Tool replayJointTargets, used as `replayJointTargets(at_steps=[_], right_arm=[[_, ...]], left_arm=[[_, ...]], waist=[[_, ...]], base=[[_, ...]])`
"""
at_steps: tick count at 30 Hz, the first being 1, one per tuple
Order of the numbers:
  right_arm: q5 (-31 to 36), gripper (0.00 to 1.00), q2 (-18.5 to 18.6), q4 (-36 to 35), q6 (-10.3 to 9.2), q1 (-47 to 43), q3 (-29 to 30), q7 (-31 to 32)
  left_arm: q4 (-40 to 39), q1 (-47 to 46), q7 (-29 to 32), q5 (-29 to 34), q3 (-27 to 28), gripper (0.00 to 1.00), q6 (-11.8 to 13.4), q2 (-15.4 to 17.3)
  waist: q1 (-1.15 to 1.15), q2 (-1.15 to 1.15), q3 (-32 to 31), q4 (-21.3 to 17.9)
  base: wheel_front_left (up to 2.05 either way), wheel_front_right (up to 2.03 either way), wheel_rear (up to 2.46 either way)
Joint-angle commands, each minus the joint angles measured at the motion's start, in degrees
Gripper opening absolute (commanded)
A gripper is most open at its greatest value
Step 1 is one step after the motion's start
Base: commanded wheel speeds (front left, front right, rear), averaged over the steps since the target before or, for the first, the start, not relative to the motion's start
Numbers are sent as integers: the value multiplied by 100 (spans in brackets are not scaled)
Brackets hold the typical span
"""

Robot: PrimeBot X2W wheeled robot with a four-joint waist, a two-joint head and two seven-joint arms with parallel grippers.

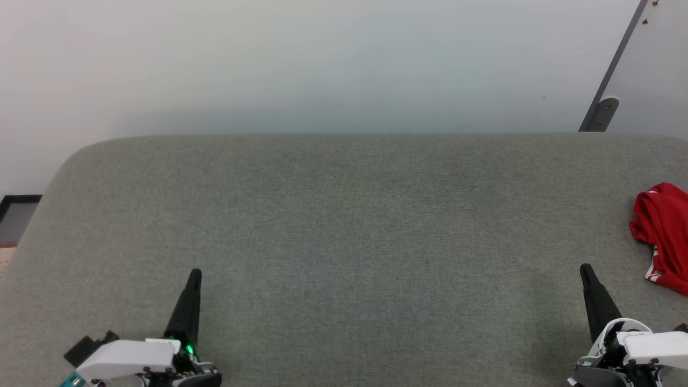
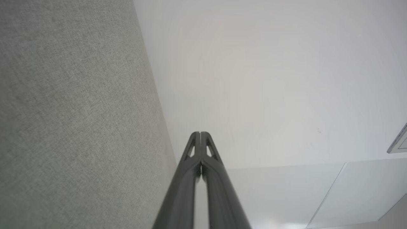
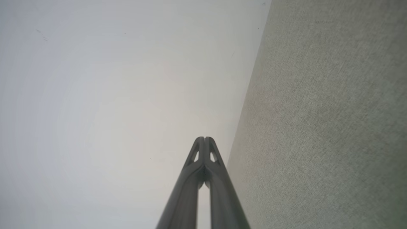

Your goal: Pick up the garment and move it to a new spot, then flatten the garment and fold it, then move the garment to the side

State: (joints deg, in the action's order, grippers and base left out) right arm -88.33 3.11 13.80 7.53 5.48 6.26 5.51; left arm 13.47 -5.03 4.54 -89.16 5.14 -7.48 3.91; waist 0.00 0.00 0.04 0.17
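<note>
The red garment (image 1: pixel 662 236) lies crumpled at the right edge of the head view on the grey fabric surface (image 1: pixel 344 236), partly cut off by the frame, with a bit of white-red trim at its lower edge. My right gripper (image 1: pixel 585 270) rests at the lower right, a short way left of and below the garment, apart from it. My left gripper (image 1: pixel 195 274) rests at the lower left, far from the garment. Both wrist views show the fingers pressed together with nothing between them: left gripper (image 2: pixel 200 133), right gripper (image 3: pixel 204 138).
A pale wall (image 1: pixel 322 64) rises behind the surface's far edge. A grey metal bracket (image 1: pixel 604 110) leans at the upper right. The surface's rounded left corner (image 1: pixel 70 161) drops toward a dark-framed floor patch (image 1: pixel 16 215).
</note>
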Motion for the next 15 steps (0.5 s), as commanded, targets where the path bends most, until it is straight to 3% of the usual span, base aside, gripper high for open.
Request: replayJointTargets(at_steps=[1, 15], right_arm=[[-99, 0, -16, 4, -7, 76, 20, 32], [-414, 0, -37, 25, -7, 83, 35, 124]], left_arm=[[6, -83, 36, -106, 18, 0, -2, -9], [68, -144, 138, -403, 51, 0, -2, -37]], waist=[[0, 0, 2, -2], [0, 0, 14, -17]], base=[[0, 0, 0], [0, 0, 0]])
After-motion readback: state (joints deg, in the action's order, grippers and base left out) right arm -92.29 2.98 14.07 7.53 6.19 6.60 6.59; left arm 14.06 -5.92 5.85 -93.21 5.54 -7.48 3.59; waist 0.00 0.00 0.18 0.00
